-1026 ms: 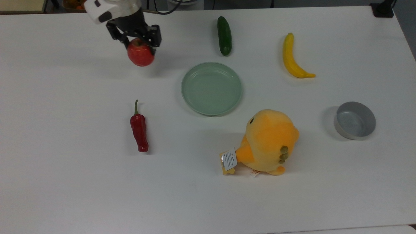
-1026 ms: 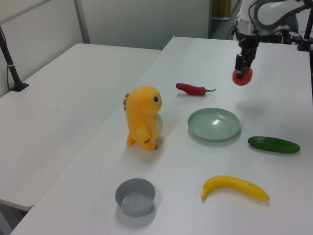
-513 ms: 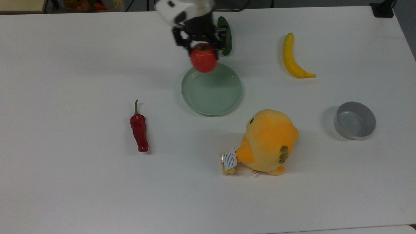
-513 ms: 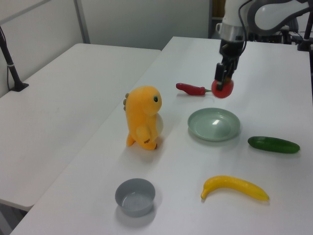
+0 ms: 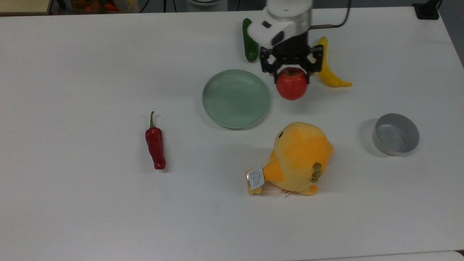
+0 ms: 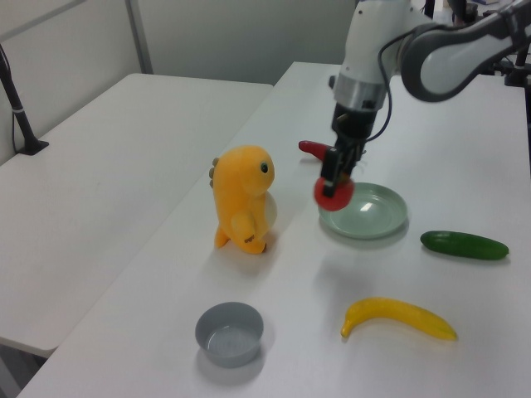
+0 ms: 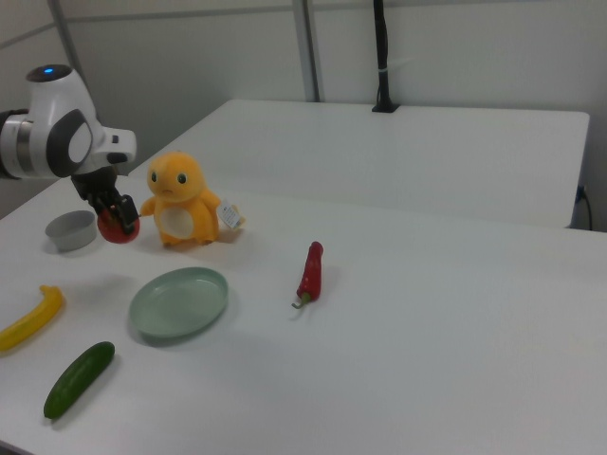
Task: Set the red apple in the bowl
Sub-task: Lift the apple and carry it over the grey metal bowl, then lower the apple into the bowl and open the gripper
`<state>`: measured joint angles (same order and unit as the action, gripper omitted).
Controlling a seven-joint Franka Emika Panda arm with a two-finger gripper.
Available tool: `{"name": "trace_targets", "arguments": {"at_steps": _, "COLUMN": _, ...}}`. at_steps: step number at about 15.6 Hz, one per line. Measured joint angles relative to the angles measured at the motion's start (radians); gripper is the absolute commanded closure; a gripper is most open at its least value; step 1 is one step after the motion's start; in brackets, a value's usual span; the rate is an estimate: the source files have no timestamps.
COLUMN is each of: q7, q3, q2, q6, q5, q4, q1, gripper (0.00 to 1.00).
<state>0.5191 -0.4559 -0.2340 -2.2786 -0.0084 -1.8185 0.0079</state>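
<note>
The red apple (image 5: 291,85) (image 6: 333,191) (image 7: 118,227) hangs in the air with my gripper (image 5: 291,73) (image 6: 335,172) (image 7: 116,212) shut on it from above. In the top view it sits just right of the pale green plate (image 5: 235,98) and left of the banana (image 5: 325,65). The grey metallic bowl (image 5: 396,133) (image 6: 229,332) (image 7: 71,229) stands empty on the table, at the top view's right, beyond the orange plush toy (image 5: 300,159). Apple and bowl are well apart.
A cucumber (image 5: 249,43) (image 6: 464,245) lies behind the plate in the top view. A red chili pepper (image 5: 155,145) (image 7: 310,271) lies at the top view's left. The plush toy (image 6: 241,199) (image 7: 185,201) stands between plate (image 6: 363,210) and bowl. The banana (image 6: 397,317) lies near the bowl's side.
The gripper has carried the apple from the top view's upper left, across the plate's far edge, to the plate's right side, nearer the bowl. Nothing else has moved.
</note>
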Motion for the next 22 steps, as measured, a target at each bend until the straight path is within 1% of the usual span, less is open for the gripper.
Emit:
{"name": "trace_targets", "arguments": {"at_steps": 2, "q7": 0.054, "q3": -0.002, "q2": -0.043, "q6": -0.055, "q5": -0.065, "q4": 0.032, "q1": 0.055, "gripper": 0.69}}
{"name": "trace_targets", "arguments": {"at_steps": 4, "q7": 0.094, "q3": -0.003, "q2": -0.083, "q6": -0.077, "q5": -0.141, "q4": 0.072, "q1": 0.11, "gripper": 0.69}}
{"name": "trace_targets", "arguments": {"at_steps": 7, "q7": 0.133, "q3": 0.003, "q2": -0.158, "q6": -0.081, "q5": -0.249, "q4": 0.169, "q1": 0.184, "gripper": 0.69}}
{"name": "trace_targets", "arguments": {"at_steps": 8, "q7": 0.142, "q3": 0.018, "q2": -0.189, "q6": -0.081, "q5": -0.282, "q4": 0.214, "q1": 0.216, "gripper": 0.69}}
{"name": "trace_targets", "arguments": {"at_steps": 10, "q7": 0.151, "q3": 0.062, "q2": -0.242, "q6": -0.086, "q5": -0.333, "q4": 0.284, "q1": 0.284, "gripper": 0.69}}
{"name": "trace_targets", "arguments": {"at_steps": 11, "q7": 0.154, "q3": 0.102, "q2": -0.273, "q6": -0.121, "q5": -0.351, "q4": 0.318, "q1": 0.341, "gripper": 0.69}}
{"name": "trace_targets", "arguments": {"at_steps": 13, "q7": 0.173, "q3": 0.164, "q2": -0.3, "q6": -0.202, "q5": -0.36, "q4": 0.339, "q1": 0.418, "gripper": 0.69}}
{"name": "trace_targets", "arguments": {"at_steps": 15, "q7": 0.225, "q3": 0.233, "q2": -0.314, "q6": -0.244, "q5": -0.388, "q4": 0.346, "q1": 0.495, "gripper": 0.69}}
{"name": "trace_targets", "arguments": {"at_steps": 16, "q7": 0.25, "q3": 0.258, "q2": -0.319, "q6": -0.257, "q5": -0.404, "q4": 0.348, "q1": 0.525, "gripper": 0.68}}
{"name": "trace_targets", "arguments": {"at_steps": 19, "q7": 0.293, "q3": 0.307, "q2": -0.343, "q6": -0.285, "q5": -0.442, "q4": 0.361, "q1": 0.586, "gripper": 0.68}}
{"name": "trace_targets", "arguments": {"at_steps": 22, "q7": 0.317, "q3": 0.373, "q2": -0.403, "q6": -0.289, "q5": -0.451, "q4": 0.421, "q1": 0.648, "gripper": 0.68}}
